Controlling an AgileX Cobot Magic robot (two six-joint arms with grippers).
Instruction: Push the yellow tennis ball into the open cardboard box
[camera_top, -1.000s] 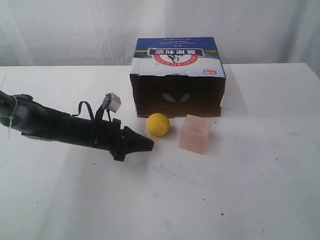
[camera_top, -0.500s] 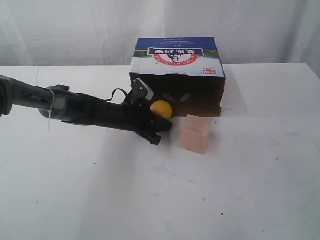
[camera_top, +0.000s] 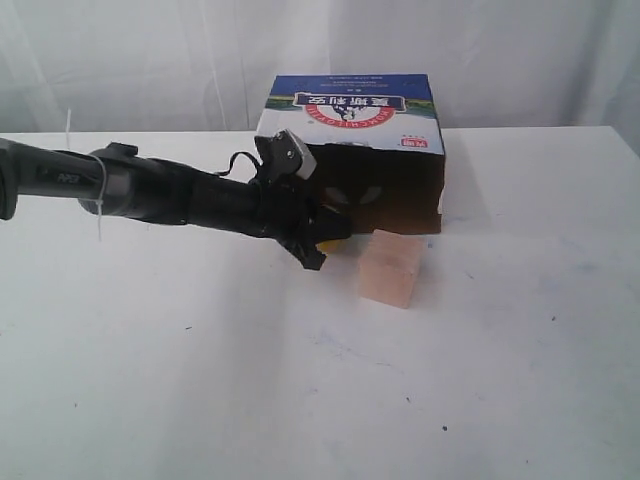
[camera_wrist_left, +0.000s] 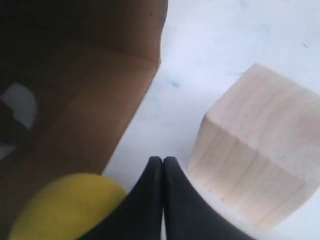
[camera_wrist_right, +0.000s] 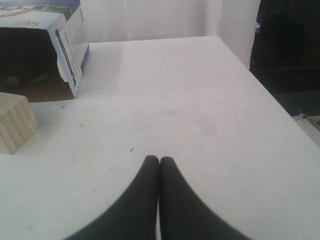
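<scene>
Reaching in from the left of the exterior view, the left arm (camera_top: 160, 195) lies low over the white table (camera_top: 300, 400) and ends at the mouth of the open cardboard box (camera_top: 350, 105). The left gripper (camera_wrist_left: 163, 162) has its two black fingers pressed together with nothing between them, and one side of them touches the yellow tennis ball (camera_wrist_left: 65, 207).

In the exterior view the gripper hides almost all of the ball; only a yellow sliver shows just below the box's front edge. The left wrist view shows the ball resting right at the brown cardboard of the opening, with the dark interior beyond it. The task therefore looks nearly done: the ball is at the threshold but apparently not yet fully inside, so a short further nudge into the box seems to be what is left.

The ball is round and has no long axis or heading of its own. The box's long axis runs across the exterior view, left to right. Its open side faces the camera and its blue-and-white printed panel faces up.

Just right of the gripper and in front of the box's right half stands the pale pink block (camera_top: 390, 265), apart from the ball.

The right gripper (camera_wrist_right: 159, 161) does not appear in the exterior view. Its own camera shows its fingers closed and empty, well away from the box.
</scene>
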